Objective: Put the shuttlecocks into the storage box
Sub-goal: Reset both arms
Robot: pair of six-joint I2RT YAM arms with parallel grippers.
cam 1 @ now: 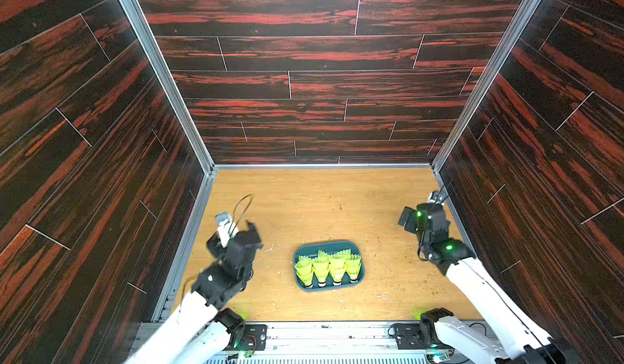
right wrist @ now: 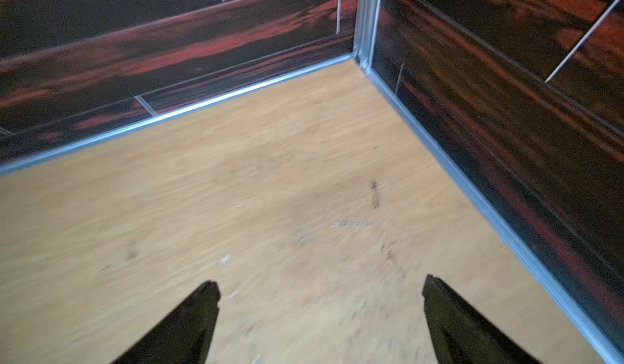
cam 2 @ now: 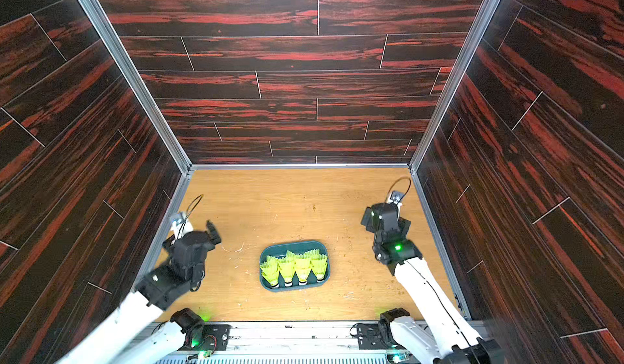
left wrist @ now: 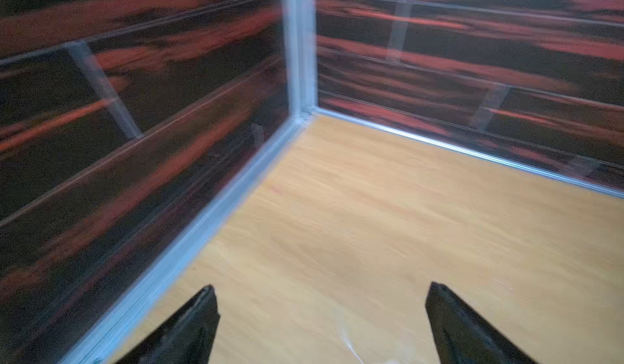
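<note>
The storage box [cam 1: 325, 244] [cam 2: 293, 244], a dark teal tray, sits on the wooden table near the front middle in both top views. Several yellow-green shuttlecocks [cam 1: 329, 266] [cam 2: 295, 266] lie packed in it, white tips toward the near rim. No shuttlecock shows outside the box. My left gripper [left wrist: 322, 289] is open and empty, left of the box and aimed at the far left corner; both of its fingers [cam 1: 252, 229] show from above. My right gripper [right wrist: 321, 283] is open and empty, to the right of the box near the right wall, over bare table.
Dark red wood-pattern walls [cam 1: 320, 85] with aluminium rails [cam 1: 320, 166] enclose the table on three sides. Small white and dark flecks [cam 1: 381, 254] litter the wood round the box. The arm bases sit on a metal rail [cam 1: 337, 335] along the front edge.
</note>
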